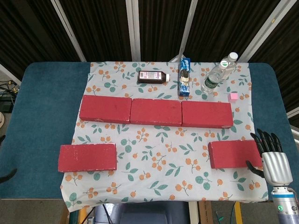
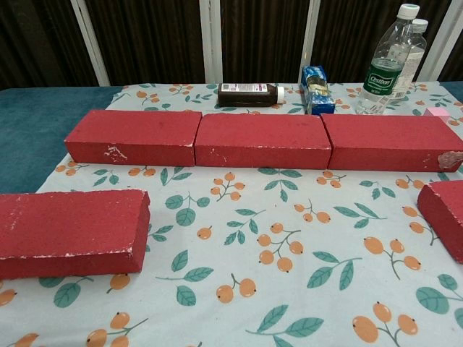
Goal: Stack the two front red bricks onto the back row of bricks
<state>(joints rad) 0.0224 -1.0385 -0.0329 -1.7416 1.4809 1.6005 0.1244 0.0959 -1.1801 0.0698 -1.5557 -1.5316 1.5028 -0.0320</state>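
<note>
My right hand sits lower right, fingers spread, holding nothing, just beside front right brick. Front left brick lower left. Back row mid-frame. Can't see left hand.

Stood broad and rectangular, a table topped in dark teal fabric. Lay spread over its middle a white cloth printed with orange berries and green leaves, reaching to the near edge, leaving teal bare at left and right. Rested upon that cloth red rectangular bricks: three end to end in a far row, one near left, one near right.
</note>
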